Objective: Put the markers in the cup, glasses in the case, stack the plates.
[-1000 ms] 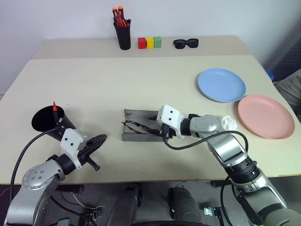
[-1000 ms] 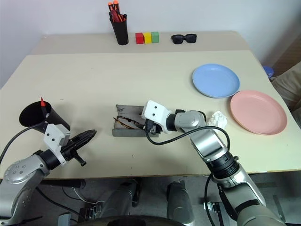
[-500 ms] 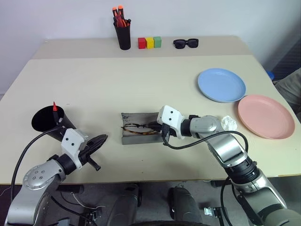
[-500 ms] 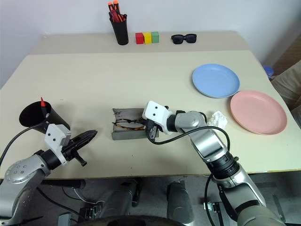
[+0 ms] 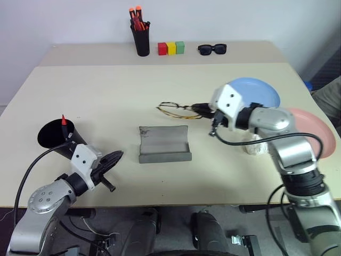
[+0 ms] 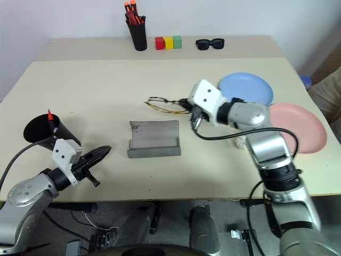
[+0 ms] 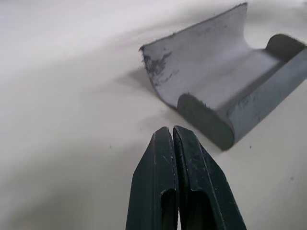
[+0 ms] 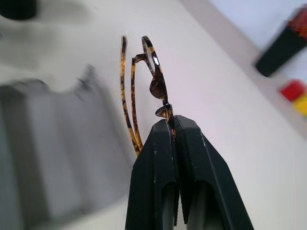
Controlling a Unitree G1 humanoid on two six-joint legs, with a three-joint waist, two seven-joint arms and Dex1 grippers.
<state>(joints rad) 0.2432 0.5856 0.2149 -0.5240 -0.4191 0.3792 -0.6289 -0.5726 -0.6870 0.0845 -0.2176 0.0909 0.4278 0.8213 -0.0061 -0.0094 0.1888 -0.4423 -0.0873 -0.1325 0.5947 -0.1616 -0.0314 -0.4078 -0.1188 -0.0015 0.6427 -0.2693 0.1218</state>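
Glasses (image 5: 176,110) hang crosswise above the open case (image 5: 164,144), pinched in the right jaws; left jaws closed, empty.

Head stereo pair: high, facing forward and down over the whole bench (image 5: 106,90), far edge included. Left wrist view: low and close, facing the grey case (image 7: 230,91), which both eye views share. Right wrist view: close above the bench, facing the glasses (image 8: 148,81).

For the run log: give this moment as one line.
right fingers: shut on glasses, held above table | left fingers: shut, holding nothing | case: open, nothing inside | plates: unstacked
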